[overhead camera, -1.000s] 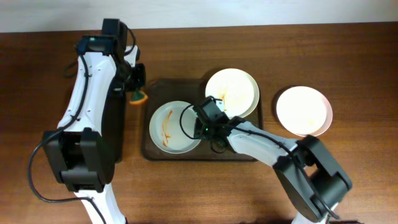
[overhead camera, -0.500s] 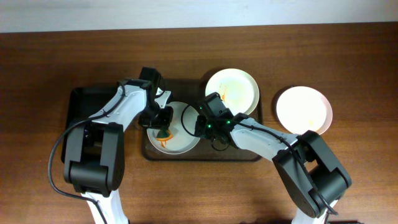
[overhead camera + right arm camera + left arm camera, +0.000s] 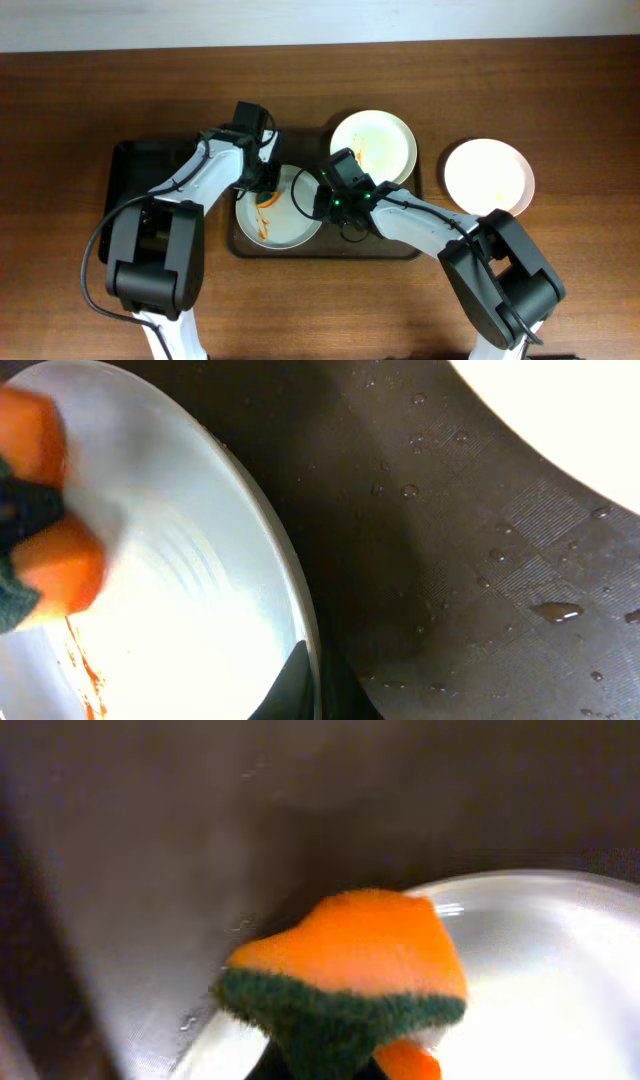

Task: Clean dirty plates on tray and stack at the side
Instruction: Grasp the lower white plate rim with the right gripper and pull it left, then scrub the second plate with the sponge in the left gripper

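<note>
A sauce-streaked white plate (image 3: 285,215) lies at the left of the dark brown tray (image 3: 400,245). My left gripper (image 3: 266,190) is shut on an orange and green sponge (image 3: 350,960) that presses on this plate's upper left part; the sponge also shows in the right wrist view (image 3: 45,550). My right gripper (image 3: 318,200) is shut on the plate's right rim (image 3: 300,630), one finger inside and one outside. A second plate (image 3: 372,148) with a faint orange streak lies at the tray's back right. A third, clean plate (image 3: 488,178) sits on the table to the right of the tray.
A smaller black tray (image 3: 140,180) lies left of the brown tray, under my left arm. Water drops lie on the brown tray's floor (image 3: 470,560). The wooden table (image 3: 560,280) extends around both trays.
My left gripper came from the black tray's far side onto the streaked plate with the sponge, then slid it up toward the plate's upper left. My right gripper has stayed on the rim.
</note>
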